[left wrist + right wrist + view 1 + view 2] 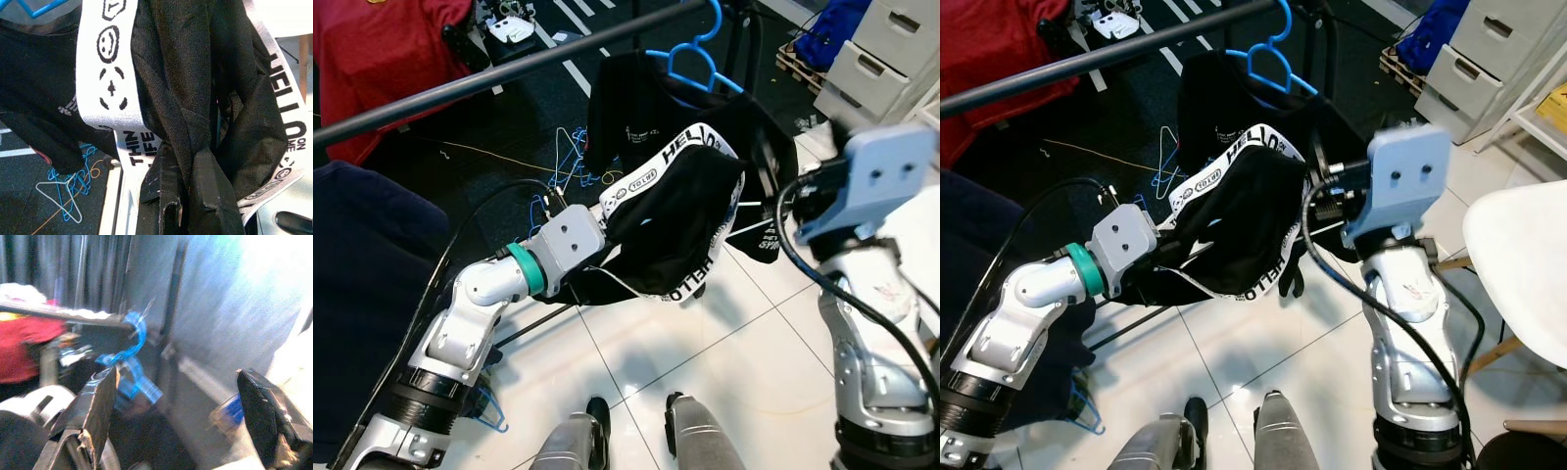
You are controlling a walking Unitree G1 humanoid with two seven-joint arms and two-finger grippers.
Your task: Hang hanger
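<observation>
Gripper work comes first at the robot's near left, where the left gripper [188, 171] has its two black fingers pinched tight on a fold of the black garment [680, 220], holding the cloth bunched and lifted clear of the white tiled floor [705, 362]. That hold appears meant to carry the garment's weight and steady it while it is readied for hanging. Across from it, the right gripper [183, 406] stands with its fingers spread wide and nothing between them, pointed toward the blue hanger's hook, seemingly ready to go to the held garment.

White bands [105, 63] run along the garment's edges, printed in black. "HELLO" reads plainly on one, with "ON" and "ME" in smaller letters beside it; another shows "THIN" and a smiling face. Small white lettering on the chest of another black shirt behind it is too fine to make out.

Further off, the blue hanger [690, 59] sits inside that other shirt's neck, its hook reaching up right at the black rail [509, 64] that crosses the scene. Whether the hook already rests over the rail cannot be told from these angles, but the held garment is still off the rail.

Beyond, red cloth lies draped over something, spare wire hangers [570, 162] lie on the dark floor, and white drawers [881, 49] stand at the far right.
</observation>
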